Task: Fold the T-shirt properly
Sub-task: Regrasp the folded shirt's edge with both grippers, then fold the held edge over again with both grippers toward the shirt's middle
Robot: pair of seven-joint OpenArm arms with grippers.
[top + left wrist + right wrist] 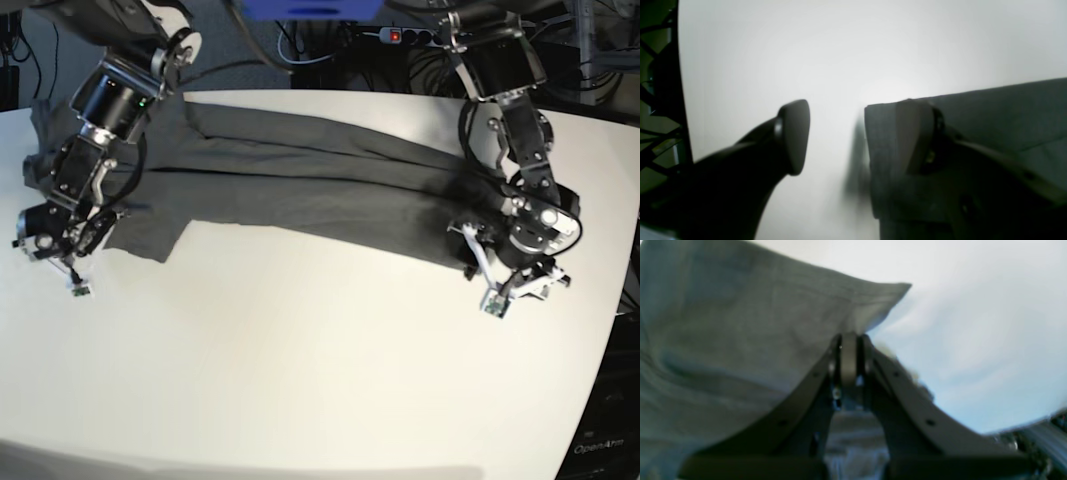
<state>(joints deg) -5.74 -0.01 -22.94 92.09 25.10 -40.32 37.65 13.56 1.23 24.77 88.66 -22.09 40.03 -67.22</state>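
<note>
Here, the T-shirt (300,180) lies as a long dark band across the upper half of the white table (300,380) in the base view, stretched from the upper left toward the right of centre. At the left edge of that frame the right gripper (75,245) has its jaws pressed together; its wrist view shows them pinching a raised corner of the grey cloth (740,340), which lifts off the tabletop in a sagging sheet, probably to carry that end over for a fold. At the right of the base frame the left gripper (500,270) stands over the shirt's other end. Its wrist view shows the jaws spread, one finger (793,136) over bare table at lower left, the other (913,136) over the cloth edge (990,113), with nothing clamped between them. That placement suggests it is lined up to take this corner, so both ends can move together.
</note>
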